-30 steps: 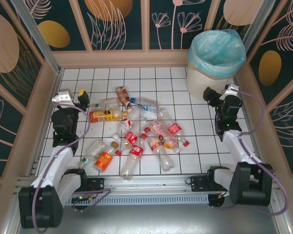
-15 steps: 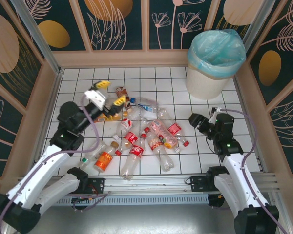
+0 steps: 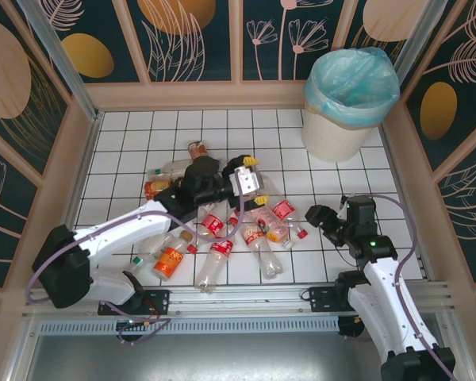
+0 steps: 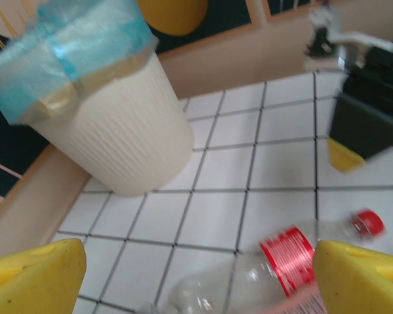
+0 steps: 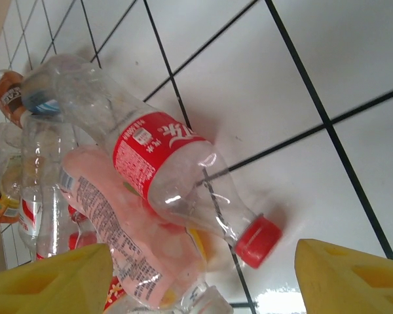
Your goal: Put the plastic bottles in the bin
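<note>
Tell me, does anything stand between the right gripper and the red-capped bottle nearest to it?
Nothing visible does. The right gripper hangs open, and bare white tile shows between it and the red-capped bottle. A pink-labelled bottle lies against that bottle, on the side away from the gripper.

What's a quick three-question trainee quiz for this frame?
1. True or false: the bin stands upright in the far right corner.
2. The bottle lying below the right claw has a cap of which colour? A blue, B red, C white.
3. Fill in: the left claw, over the bottle pile, is ___ (open or shut).

Key: 1 true; 2 B; 3 open.
</note>
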Available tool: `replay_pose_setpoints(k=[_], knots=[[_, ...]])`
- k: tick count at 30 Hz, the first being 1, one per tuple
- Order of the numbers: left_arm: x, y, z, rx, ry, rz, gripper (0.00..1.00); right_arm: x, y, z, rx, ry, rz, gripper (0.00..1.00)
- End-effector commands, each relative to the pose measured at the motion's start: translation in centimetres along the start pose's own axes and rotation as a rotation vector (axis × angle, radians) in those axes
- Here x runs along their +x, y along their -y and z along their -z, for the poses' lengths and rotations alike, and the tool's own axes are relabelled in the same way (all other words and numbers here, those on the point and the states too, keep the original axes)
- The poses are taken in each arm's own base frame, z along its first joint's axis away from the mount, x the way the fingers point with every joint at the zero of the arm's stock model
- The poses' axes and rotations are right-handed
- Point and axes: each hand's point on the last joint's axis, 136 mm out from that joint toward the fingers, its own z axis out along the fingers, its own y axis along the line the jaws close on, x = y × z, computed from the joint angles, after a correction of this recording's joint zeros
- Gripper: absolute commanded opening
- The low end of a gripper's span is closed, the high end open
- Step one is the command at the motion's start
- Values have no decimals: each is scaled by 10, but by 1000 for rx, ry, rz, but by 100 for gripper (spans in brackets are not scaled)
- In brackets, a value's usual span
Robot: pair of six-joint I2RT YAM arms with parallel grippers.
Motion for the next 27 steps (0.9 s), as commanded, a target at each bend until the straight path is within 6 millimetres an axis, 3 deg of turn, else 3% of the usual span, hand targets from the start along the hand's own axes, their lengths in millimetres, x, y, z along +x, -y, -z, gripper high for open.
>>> replay_pose_setpoints(k=[1, 3, 4, 7, 11, 16, 19, 24, 27], knots=[[-28, -19, -7, -68, 109, 35, 90, 8, 0, 6, -4, -19, -61, 74], [-25, -23, -7, -105, 122, 33, 91, 11, 2, 6, -7, -25, -86, 74], [-11, -18, -7, -112, 106, 37, 91, 13, 3, 6, -10, -26, -99, 74], [1, -8, -4, -92, 100, 22, 92, 17, 5, 4, -19, -34, -132, 74], [-2, 0, 7, -76, 126, 30, 94, 23, 7, 0, -32, -54, -178, 72], [3, -2, 2, -80, 105, 32, 90, 25, 9, -2, -59, -36, -253, 71], [8, -9, -14, -76, 60, 85, 89, 24, 6, 0, -103, -12, -296, 70], [19, -26, -61, -69, -55, 254, 69, 33, 14, -8, -135, -19, -362, 67], [36, -33, -84, -105, -67, 369, 67, 39, 17, -17, -170, -38, -413, 64]])
